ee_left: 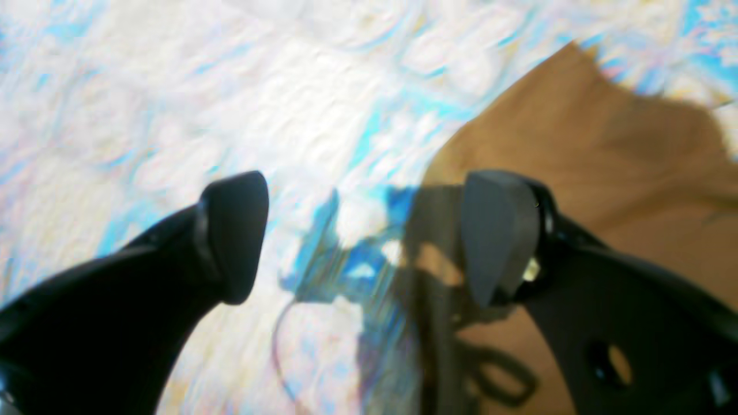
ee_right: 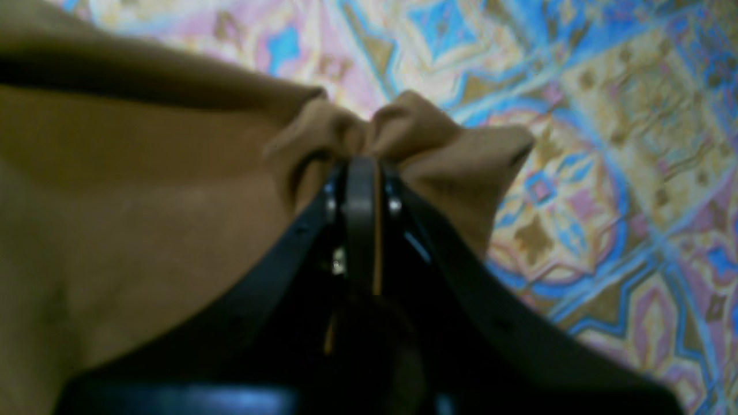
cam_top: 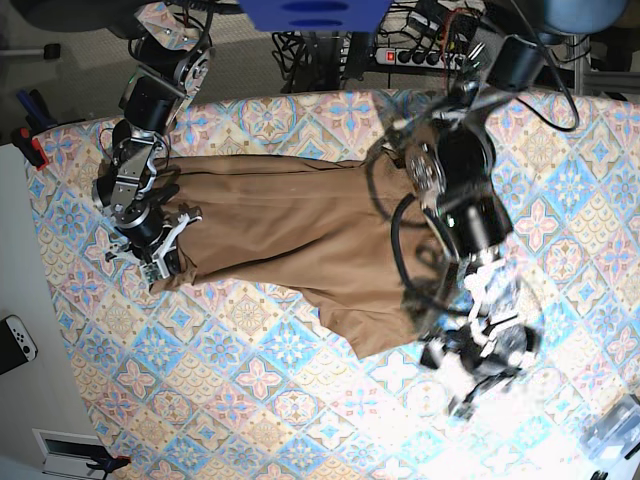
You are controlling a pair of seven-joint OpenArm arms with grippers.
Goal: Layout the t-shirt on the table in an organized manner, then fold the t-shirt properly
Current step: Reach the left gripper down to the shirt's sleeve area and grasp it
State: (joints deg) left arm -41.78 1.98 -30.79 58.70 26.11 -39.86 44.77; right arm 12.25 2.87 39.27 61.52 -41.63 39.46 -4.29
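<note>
The shirt (cam_top: 290,230) lies on the counter (cam_top: 260,400), long axis left to right; right jaws (ee_right: 360,164) are clamped on its bunched left corner; left jaws (ee_left: 363,236) gape empty just off its near-right corner, nearer that end.

We see a black game controller (cam_top: 14,343) left of the table, and a power strip (cam_top: 425,55) beyond its far edge.
</note>
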